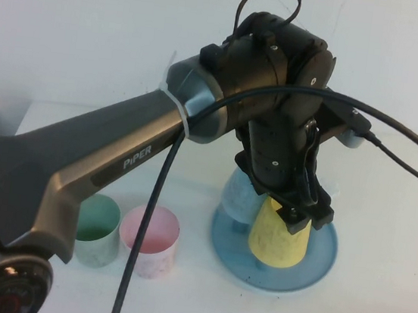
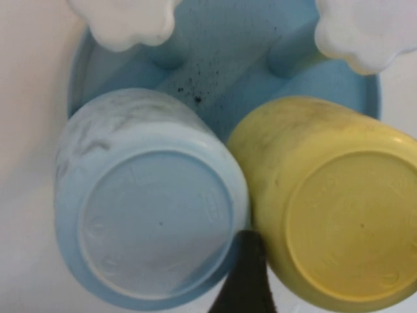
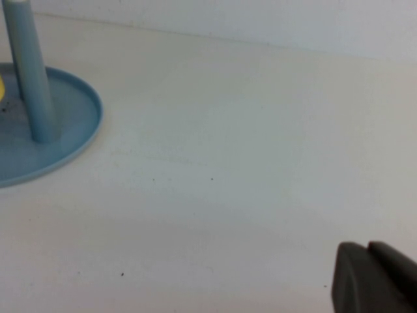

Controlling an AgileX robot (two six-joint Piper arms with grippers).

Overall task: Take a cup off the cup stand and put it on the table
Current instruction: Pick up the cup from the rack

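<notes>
Cup [image 1: 279,238] sits inverted on cup stand [image 1: 318,263], touching light blue cup [image 2: 150,222]. My left gripper [image 1: 300,206] hangs spread over its base. My right gripper [image 3: 374,277], clenched, hovers over bare table [image 3: 247,130].

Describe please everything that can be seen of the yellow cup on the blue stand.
The cup is pale yellow, tapered, without handle, and looks like plastic with a faintly textured wall. It stands upside down on the cup stand, flat base up, slightly tilted, beside an inverted light blue cup; the two look to touch. The left gripper sits over its base with jaws wide; whether they touch its wall cannot be told.
</notes>
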